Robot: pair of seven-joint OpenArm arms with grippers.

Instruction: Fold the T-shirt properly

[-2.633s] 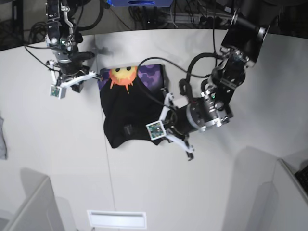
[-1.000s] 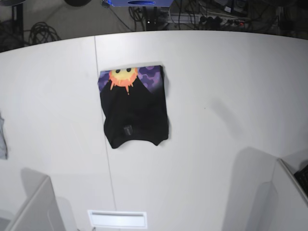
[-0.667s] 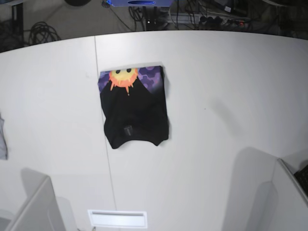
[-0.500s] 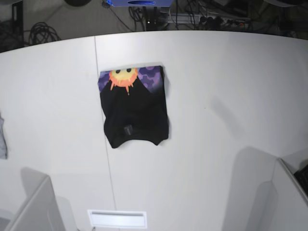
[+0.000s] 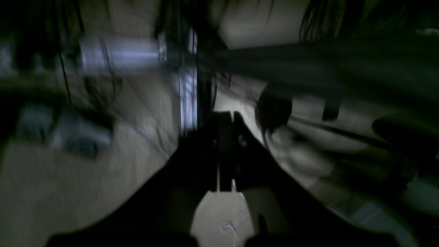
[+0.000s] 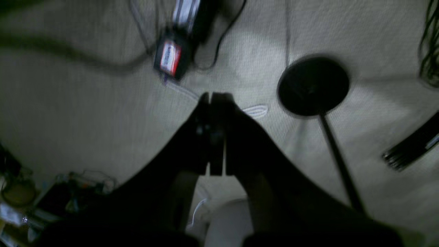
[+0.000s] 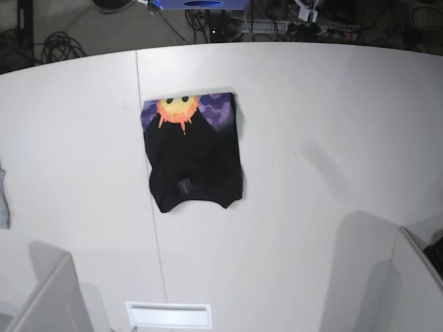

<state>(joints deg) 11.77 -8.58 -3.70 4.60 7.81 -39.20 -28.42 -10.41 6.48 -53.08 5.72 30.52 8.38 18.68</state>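
T-shirt (image 7: 194, 155), folded into a compact packet, lies on the white bench (image 7: 332, 117) just beside the bench seam (image 7: 147, 166), which runs along the packet's left edge. Its long axis runs from the far edge of the bench toward the near edge, roughly parallel to that seam. The end with the orange sun face on purple points away from the base camera; the plain black end, with a small tag showing and a scalloped hem, points toward it.

Only the tips of both arms appear in the base view, at its top edge. In the left wrist view I see the left pincer (image 5: 224, 151) with its 2 fingers pressed together on nothing, aimed at blurred floor and cabling well apart from the T-shirt. In the right wrist view the right pincer (image 6: 214, 133) is likewise pressed together and empty, over carpet with a round black stand base (image 6: 312, 85) near it.

I judge the folding itself as finished, or nearly so, with both arms clear of the cloth. The packet's edges are slightly uneven, so any next move would call for only a light squaring of the near hem. A grey cloth scrap (image 7: 3, 200) sits at the bench's left margin, well apart from the T-shirt.
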